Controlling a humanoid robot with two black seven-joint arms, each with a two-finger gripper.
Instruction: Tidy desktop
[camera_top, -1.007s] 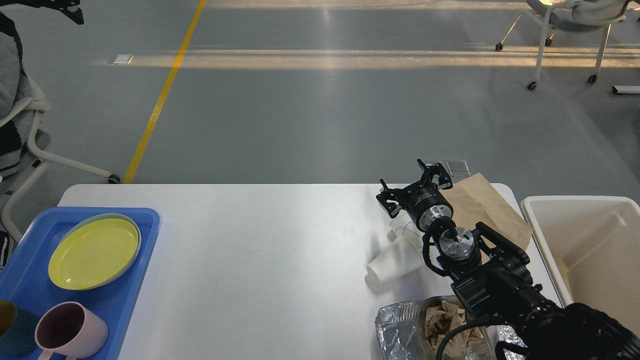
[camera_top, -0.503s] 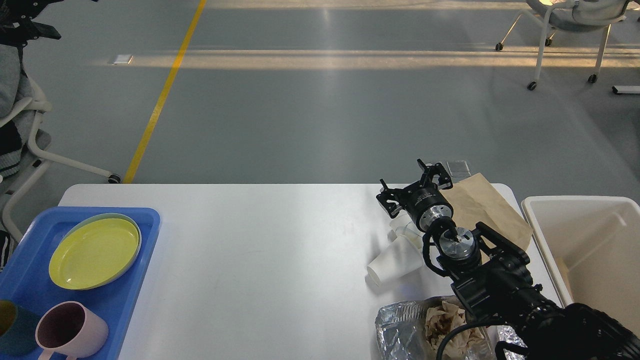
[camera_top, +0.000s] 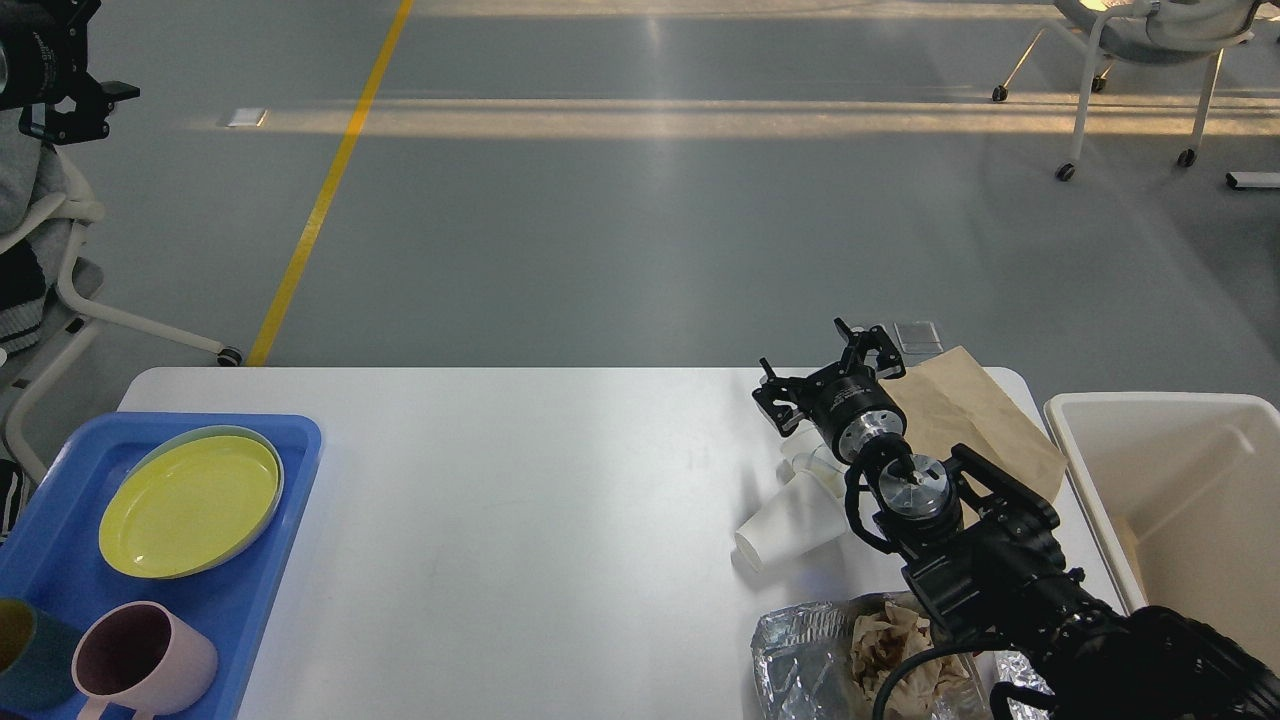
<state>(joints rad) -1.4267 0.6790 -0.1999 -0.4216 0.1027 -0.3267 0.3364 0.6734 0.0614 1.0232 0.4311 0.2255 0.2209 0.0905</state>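
While its two fingers stand spread apart with nothing between them, the robot's right gripper (camera_top: 828, 372) hangs over the far right part of the desktop (camera_top: 520, 480), just beyond a heap of white paper cups (camera_top: 790, 520) lying on their sides. A brown paper bag (camera_top: 975, 415) lies flat just to the gripper's right, near the table's far right corner. Nearer the robot, a crumpled foil sheet (camera_top: 800, 650) holding wadded brown paper (camera_top: 885, 640) sits at the front edge, partly hidden by the black arm. A cream bin (camera_top: 1150, 405) stands beside the table's right end.

At the top left corner, a dark part of the left gripper (camera_top: 60, 75) shows, high above the floor and well away from the table; whether it is open cannot be told.

On the left end a blue tray (camera_top: 290, 440) carries a yellow plate (camera_top: 188, 505), a pink mug (camera_top: 145, 660) and a dark teal cup (camera_top: 25, 655).

The risk from here looks plain: the cups are light and round, and a finger coming down off-centre could roll them away or crush one; the arm's wrist, low over them, could also sweep them towards the foil.

The desktop runs with its long axis left to right across the view, its long edges facing the robot and the open floor.
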